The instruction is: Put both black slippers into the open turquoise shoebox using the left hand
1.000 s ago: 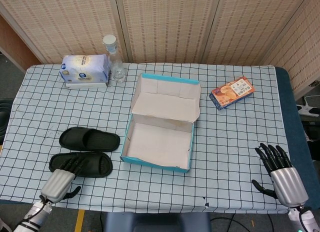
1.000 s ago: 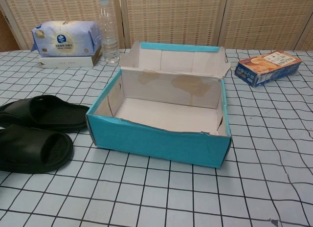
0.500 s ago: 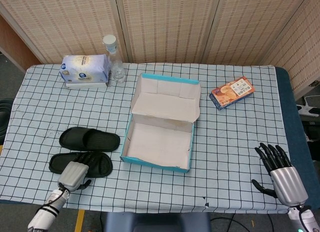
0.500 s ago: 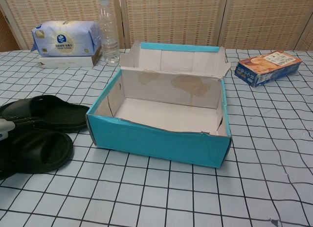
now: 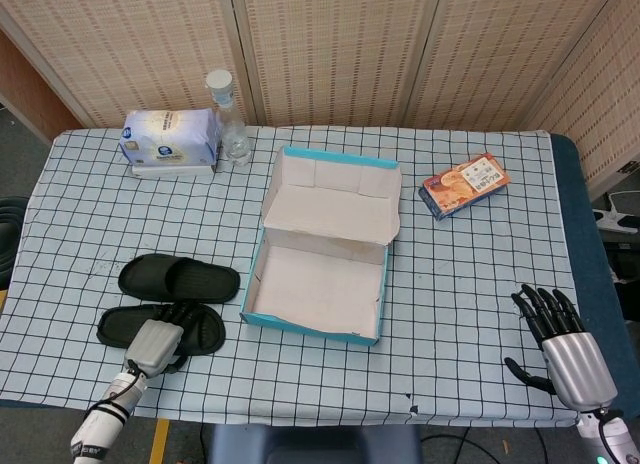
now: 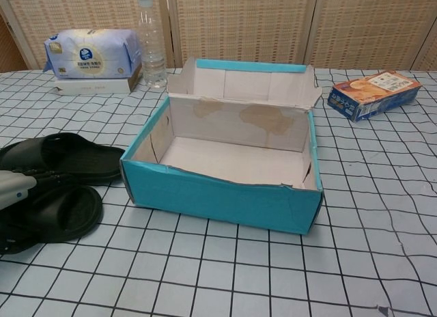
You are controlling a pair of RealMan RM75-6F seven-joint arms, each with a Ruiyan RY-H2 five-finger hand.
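Checked tablecloth (image 5: 470, 274): left hand (image 5: 158, 339) fingers rest spread on near slipper (image 5: 205, 331); right hand (image 5: 560, 339) spread, empty

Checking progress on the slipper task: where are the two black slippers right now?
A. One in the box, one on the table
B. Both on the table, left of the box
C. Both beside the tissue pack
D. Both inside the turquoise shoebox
B: both black slippers lie on the table left of the empty turquoise shoebox, with the left hand over the nearer one.

No legible text (packs blurred).
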